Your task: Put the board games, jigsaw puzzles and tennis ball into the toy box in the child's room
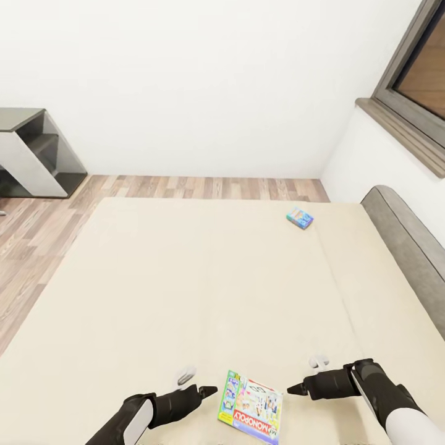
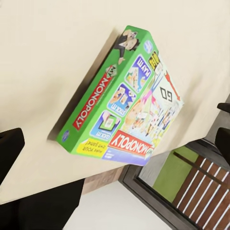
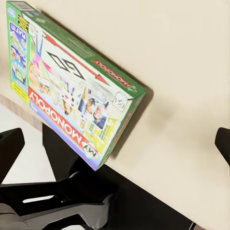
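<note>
At the bottom centre of the head view we see the Monopoly box (image 1: 251,407) lying flat near the front edge of the bed (image 1: 185,290), between our left fingers (image 1: 196,391) and right fingers (image 1: 301,388), which flank it without touching. Both pairs of fingers stand apart, each wrist view framing the green-edged box (image 2: 125,100) (image 3: 72,86) between dark tips. A blue box (image 1: 300,217) lies in the upper right of the bed, well apart from the first.
</note>
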{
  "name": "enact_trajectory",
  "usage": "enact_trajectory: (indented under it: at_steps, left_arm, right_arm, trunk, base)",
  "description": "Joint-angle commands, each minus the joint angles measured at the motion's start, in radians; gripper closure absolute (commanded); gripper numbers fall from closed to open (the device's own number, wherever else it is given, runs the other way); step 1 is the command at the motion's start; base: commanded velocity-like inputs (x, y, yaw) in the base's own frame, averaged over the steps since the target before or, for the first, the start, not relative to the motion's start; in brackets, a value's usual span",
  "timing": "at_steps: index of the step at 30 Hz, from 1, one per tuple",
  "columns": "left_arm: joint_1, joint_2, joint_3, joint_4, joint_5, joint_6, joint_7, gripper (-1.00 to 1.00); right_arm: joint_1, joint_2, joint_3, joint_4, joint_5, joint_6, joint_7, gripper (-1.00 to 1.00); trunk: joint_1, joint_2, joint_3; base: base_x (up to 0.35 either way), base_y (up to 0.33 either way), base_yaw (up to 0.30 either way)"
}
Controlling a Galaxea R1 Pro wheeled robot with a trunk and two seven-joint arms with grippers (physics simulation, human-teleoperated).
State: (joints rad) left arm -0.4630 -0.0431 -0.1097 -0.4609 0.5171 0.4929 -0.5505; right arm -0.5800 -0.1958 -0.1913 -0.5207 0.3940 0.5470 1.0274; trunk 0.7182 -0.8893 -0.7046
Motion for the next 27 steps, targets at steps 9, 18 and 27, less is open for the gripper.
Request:
enact_trajectory:
  at_steps: [9, 18, 27]
  left_arm:
    - [0.0, 0.001, -0.001, -0.001, 0.008, 0.007, 0.0, -1.0]
    - [0.0, 0.002, -0.001, -0.001, 0.009, 0.007, 0.0, -1.0]
    - [-0.001, 0.001, -0.001, -0.001, 0.015, 0.001, -0.001, -1.0]
  right_arm:
    - [-0.01, 0.001, -0.007, -0.001, 0.008, 0.007, 0.008, -1.0]
    - [-0.013, 0.001, -0.007, -0.001, 0.008, 0.006, 0.008, -1.0]
    - [-0.013, 0.001, -0.007, -0.001, 0.008, 0.005, 0.01, -1.0]
  trunk:
    - [0.0, -0.001, -0.015]
    - [0.0, -0.001, -0.03]
    - [0.0, -0.001, -0.042]
  base:
    - [0.0, 0.0, 0.0]
    - [0.0, 0.0, 0.0]
    - [0.0, 0.0, 0.01]
